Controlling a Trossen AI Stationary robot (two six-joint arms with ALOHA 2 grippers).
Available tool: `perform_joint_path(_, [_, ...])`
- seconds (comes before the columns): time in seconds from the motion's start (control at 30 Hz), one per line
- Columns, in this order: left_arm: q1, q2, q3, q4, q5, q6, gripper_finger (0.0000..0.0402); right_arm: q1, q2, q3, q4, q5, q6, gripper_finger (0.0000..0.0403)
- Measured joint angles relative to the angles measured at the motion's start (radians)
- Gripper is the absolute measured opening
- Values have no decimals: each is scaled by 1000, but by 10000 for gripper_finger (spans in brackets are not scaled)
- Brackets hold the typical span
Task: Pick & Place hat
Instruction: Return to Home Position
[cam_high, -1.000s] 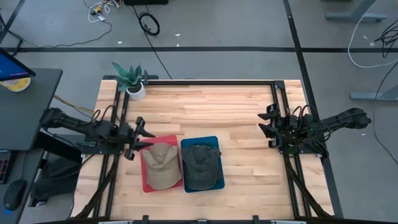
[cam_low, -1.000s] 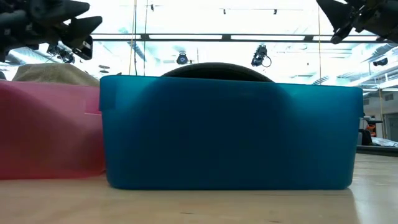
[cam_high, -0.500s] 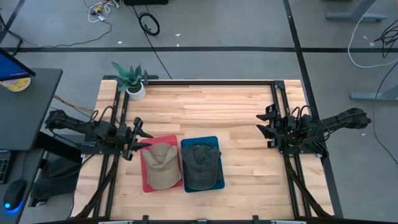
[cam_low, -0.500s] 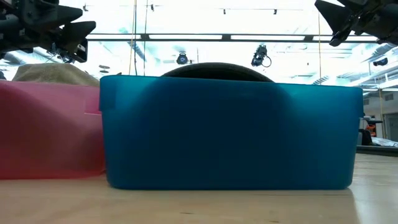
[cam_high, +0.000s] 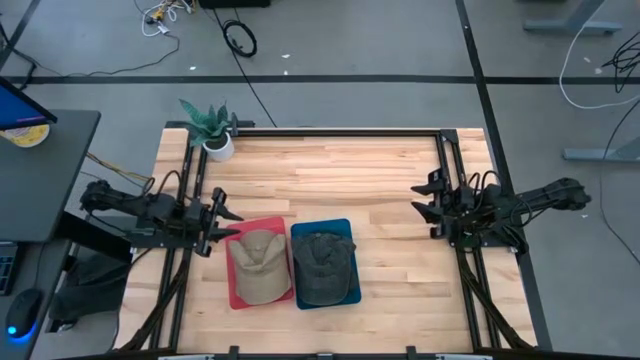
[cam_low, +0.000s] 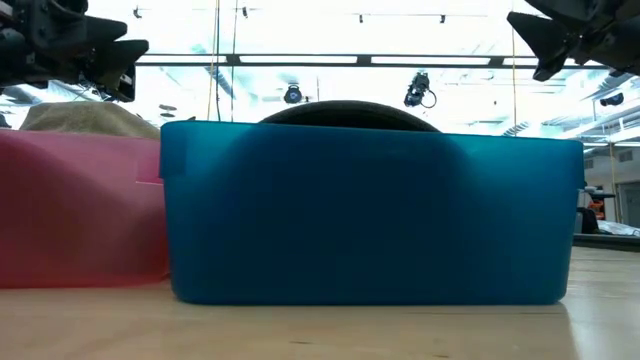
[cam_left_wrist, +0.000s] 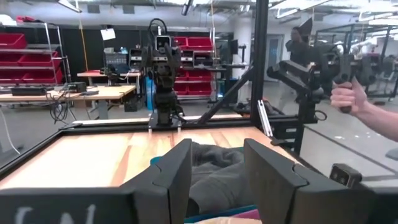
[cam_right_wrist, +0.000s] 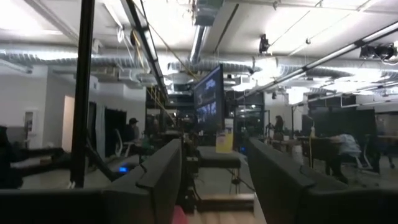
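With the brown cap (cam_high: 258, 264) in the red bin (cam_high: 270, 226) and the black cap (cam_high: 322, 262) in the blue bin (cam_high: 338, 228) at 6 o'clock, the left gripper (cam_high: 228, 222) at 9 o'clock, fingers spread and empty like the right gripper (cam_high: 420, 203) at 3 o'clock, could clip the red rim if it dips going home.

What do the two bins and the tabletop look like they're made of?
Blue bin: probably moulded plastic, smooth, slightly translucent wall. Red bin: likely the same plastic; light glows through its wall. Tabletop: pale wood planks, visible grain and seams.
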Motion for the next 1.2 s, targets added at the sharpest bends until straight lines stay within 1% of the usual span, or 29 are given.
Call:
perform_joint_path(0.2, [0, -1, 0, -42, 0, 38, 149, 0, -18, 0, -81, -1, -19, 189])
perform_joint_path(0.4, [0, -1, 1, -132, -17, 21, 149, 0, -18, 0, -184, -4, -34, 189])
perform_joint_path(0.67, [-1, 2, 4, -161, 34, 26, 149, -1, -18, 0, -394, -4, -93, 189])
perform_joint_path(0.73, [-4, 6, 4, -163, 37, 28, 149, -1, -18, 0, -450, 16, -100, 189])
perform_joint_path(0.83, [-4, 6, 4, -166, 39, 26, 149, -2, -18, 0, -484, 74, -101, 189])
perform_joint_path(1.0, [-4, 8, 4, -170, 39, -55, 149, -2, -18, 0, -545, 161, -80, 189])
perform_joint_path(1.1, [-4, 8, 4, -174, 46, -118, 149, -2, -17, 0, -571, 180, -64, 189])
perform_joint_path(1.2, [-4, 8, 4, -176, 57, -126, 149, -2, -17, 0, -569, 180, -56, 189])
